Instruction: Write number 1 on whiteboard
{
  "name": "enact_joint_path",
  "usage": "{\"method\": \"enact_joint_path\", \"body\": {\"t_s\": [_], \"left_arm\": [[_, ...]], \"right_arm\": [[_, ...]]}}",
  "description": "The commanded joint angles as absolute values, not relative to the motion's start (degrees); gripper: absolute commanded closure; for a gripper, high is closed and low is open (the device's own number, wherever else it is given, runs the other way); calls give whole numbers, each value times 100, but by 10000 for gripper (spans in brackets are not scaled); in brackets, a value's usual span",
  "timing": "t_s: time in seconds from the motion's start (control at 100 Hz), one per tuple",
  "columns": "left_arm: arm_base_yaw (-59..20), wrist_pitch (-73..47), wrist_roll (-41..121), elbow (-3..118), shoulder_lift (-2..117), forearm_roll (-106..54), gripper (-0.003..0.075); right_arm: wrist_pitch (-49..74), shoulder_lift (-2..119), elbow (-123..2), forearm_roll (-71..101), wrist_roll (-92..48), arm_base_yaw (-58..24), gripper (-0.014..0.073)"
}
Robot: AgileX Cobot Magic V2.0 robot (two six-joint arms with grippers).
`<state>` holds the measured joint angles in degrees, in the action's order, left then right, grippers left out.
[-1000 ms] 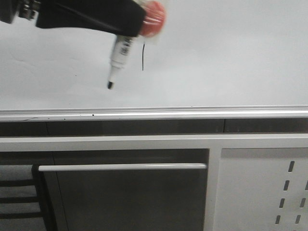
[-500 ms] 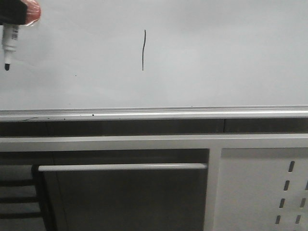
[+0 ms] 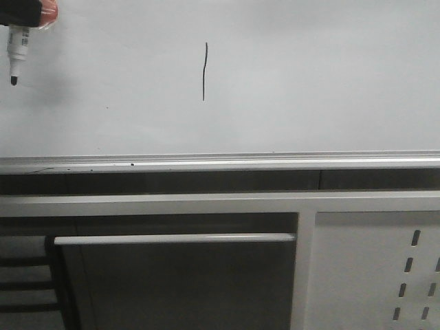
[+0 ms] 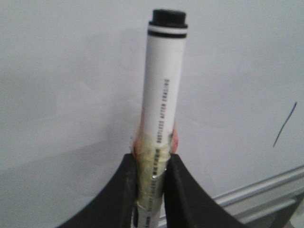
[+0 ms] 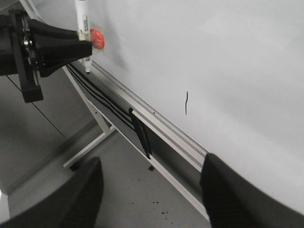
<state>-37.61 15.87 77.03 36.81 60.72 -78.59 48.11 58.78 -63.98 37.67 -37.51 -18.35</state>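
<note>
On the whiteboard [image 3: 309, 82] sits the number 1 [image 3: 204, 71]; well aside, left gripper [image 4: 151, 166] pinches the marker [image 4: 163, 95] (tip lifted, avoiding smudges). Right gripper [image 5: 149, 190] spread, idle.

A grey floor [image 5: 128, 190] runs beneath the board's stand, shown in the right wrist view. A pale metal foot [image 5: 90, 145] of the frame rests on it, slanting out from the long rail above. Beside that foot sits a small dark block [image 5: 150, 167], and a scatter of tiny dark specks [image 5: 156, 204] lies on the grey surface nearby.
</note>
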Motion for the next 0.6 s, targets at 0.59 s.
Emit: {"method": "enact_joint_path", "body": {"t_s": [0.59], "left_arm": [[-3760,2697,4690,3893,6860,-5294,741]], "right_arm": [[4464,5769,-6579,3979,-3753,-1804,188]]}}
